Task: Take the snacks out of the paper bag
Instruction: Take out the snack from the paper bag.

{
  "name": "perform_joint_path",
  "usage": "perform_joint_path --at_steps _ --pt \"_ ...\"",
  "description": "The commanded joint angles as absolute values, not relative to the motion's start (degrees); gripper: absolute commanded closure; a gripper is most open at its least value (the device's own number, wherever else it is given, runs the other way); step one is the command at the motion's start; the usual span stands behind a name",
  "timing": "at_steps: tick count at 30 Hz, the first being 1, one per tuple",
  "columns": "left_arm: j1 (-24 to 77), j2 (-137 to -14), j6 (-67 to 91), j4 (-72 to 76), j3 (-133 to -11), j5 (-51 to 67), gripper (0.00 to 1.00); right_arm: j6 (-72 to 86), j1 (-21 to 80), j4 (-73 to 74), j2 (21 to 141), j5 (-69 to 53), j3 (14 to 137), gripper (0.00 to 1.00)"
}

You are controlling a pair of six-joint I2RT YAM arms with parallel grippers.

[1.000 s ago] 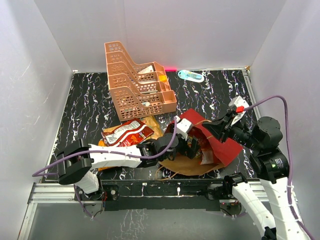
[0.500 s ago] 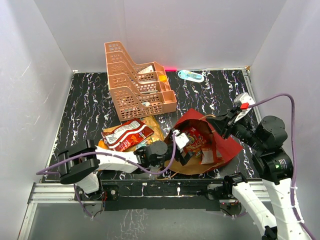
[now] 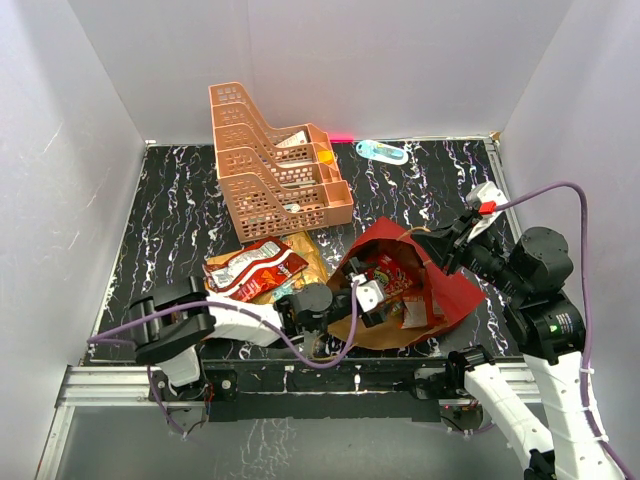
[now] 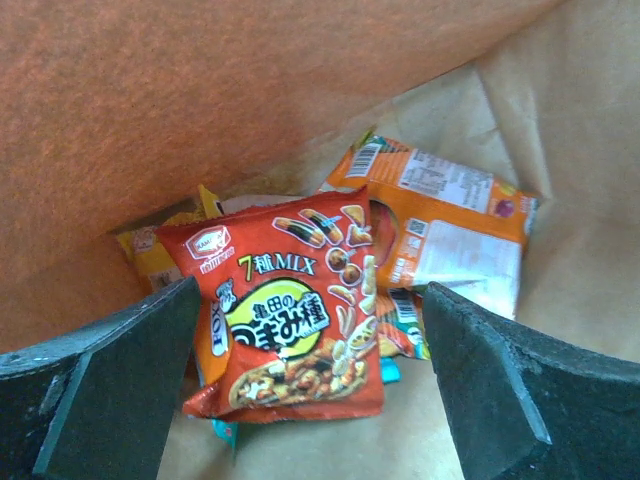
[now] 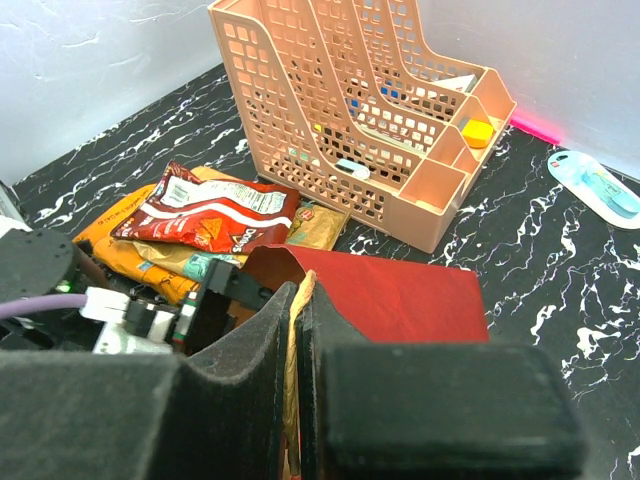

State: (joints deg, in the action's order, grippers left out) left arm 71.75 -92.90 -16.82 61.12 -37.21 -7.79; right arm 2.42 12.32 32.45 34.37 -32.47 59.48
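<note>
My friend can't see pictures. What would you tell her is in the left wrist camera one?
A red snack packet lies inside the brown paper bag, between the left tool's two open dark fingers. An orange packet peeks out from behind it.

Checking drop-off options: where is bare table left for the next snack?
Bare table left of the peach rack, and between the paper bag and the blue-green bottle. Crowded in front of the rack: piled chip bags.
</note>
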Motion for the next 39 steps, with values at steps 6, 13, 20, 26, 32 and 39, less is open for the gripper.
perform_joint_path --at_steps 6,13,20,26,32,39 --pt "67.9 -100.3 -16.6 66.3 -42.6 -8.2 0.07 1.2 12.4 30.7 34.2 -31.3 63.3 0.92" --pt "67.2 -102.8 -13.1 64.9 -43.8 -5.2 0.15 0.9 12.5 31.2 34.0 -30.9 63.8 0.92" --pt "67.3 -101.8 -9.1 62.8 -43.1 -5.6 0.49 0.7 12.4 30.8 33.9 -30.5 63.5 0.92" --pt "67.3 -99.5 -6.9 60.4 -42.6 -8.1 0.74 0.5 12.5 30.8 33.9 -30.5 63.6 0.92" --pt "67.6 -95.5 -4.0 56.5 -42.7 -9.7 0.91 0.3 12.5 30.7 33.4 -29.8 63.5 0.92" --pt "67.7 -88.9 -0.3 50.8 -43.1 -9.8 1.00 0.3 12.5 30.5 33.2 -28.9 63.5 0.92"
